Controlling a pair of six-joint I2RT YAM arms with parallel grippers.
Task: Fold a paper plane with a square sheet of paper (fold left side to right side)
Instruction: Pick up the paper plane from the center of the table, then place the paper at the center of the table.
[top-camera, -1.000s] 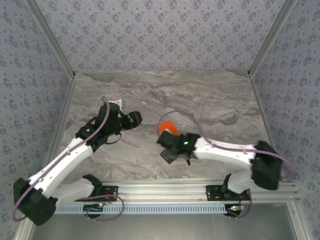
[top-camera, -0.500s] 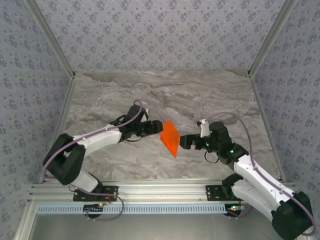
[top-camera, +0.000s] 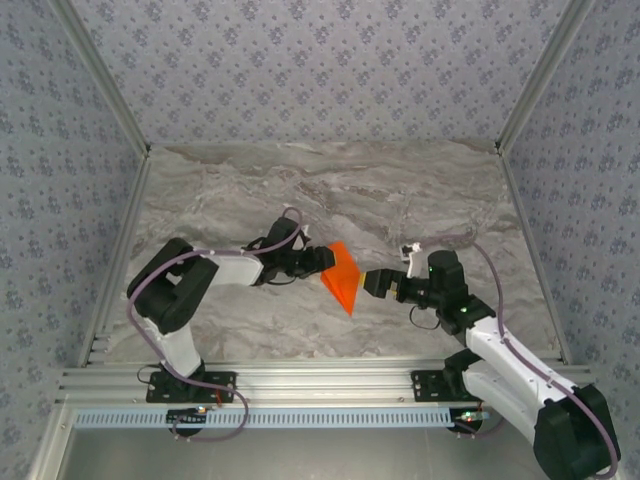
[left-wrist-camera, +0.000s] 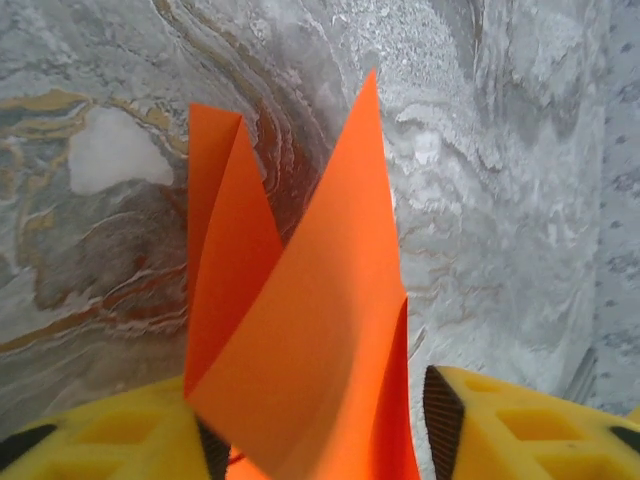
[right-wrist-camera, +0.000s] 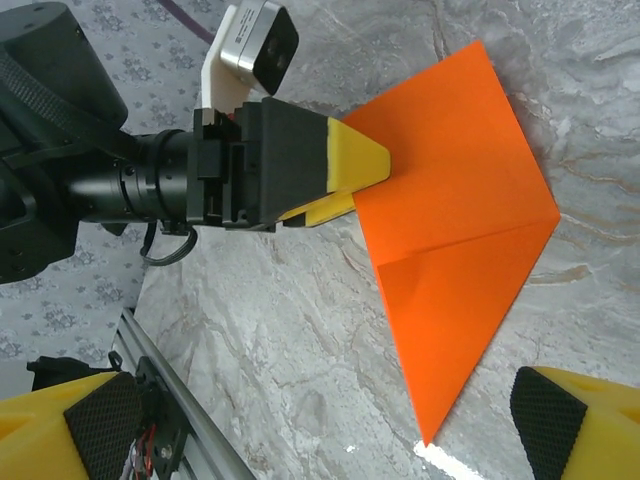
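- Jaws of the left gripper stand partly closed around the left edge of the sheet of paper. In the left wrist view the orange paper rises between the yellow fingers, with a thin gap beside the right-hand pad. Whether it is actually pinched I cannot tell.
- Left arm: elbow folded back close to its base, forearm running low and level across the table toward the centre.
- Right gripper has its jaws spread wide and holds nothing. It sits just beside the paper's right edge, pointing at the left gripper.
- Right arm: reaches up and leftward from its base at the near right corner, wrist low over the marble.
- The paper lies mid-table between the two grippers, folded to a kite-like shape with one crease across it and its sharp tip toward the near edge.
- In the left wrist view, the paper's lower part is cut off by the frame and both finger bodies show only in part.
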